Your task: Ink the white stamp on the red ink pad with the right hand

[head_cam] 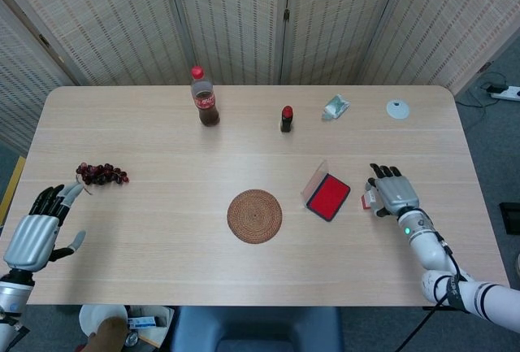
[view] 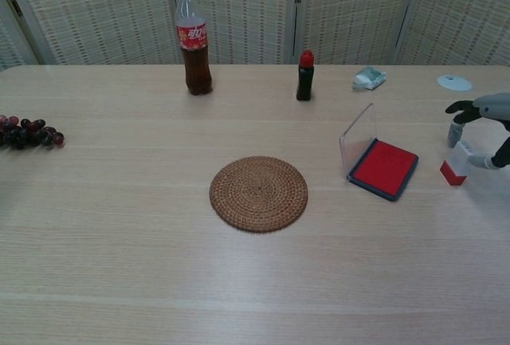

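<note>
The white stamp (view: 456,165) with a red base stands on the table right of the red ink pad (view: 385,168), whose clear lid (view: 358,139) is raised. My right hand (view: 484,123) hovers over the stamp from the right. Its thumb touches the stamp's white top and a finger (view: 454,131) hangs just behind it. In the head view the stamp (head_cam: 368,199) sits at the left edge of my right hand (head_cam: 393,192), beside the ink pad (head_cam: 327,196). My left hand (head_cam: 36,230) is open and empty by the table's left front corner.
A round woven coaster (head_cam: 254,216) lies mid-table. At the back stand a cola bottle (head_cam: 204,97) and a small dark bottle with a red cap (head_cam: 286,119). Grapes (head_cam: 101,174) lie at the left, a crumpled packet (head_cam: 335,107) and white disc (head_cam: 397,109) at the back right.
</note>
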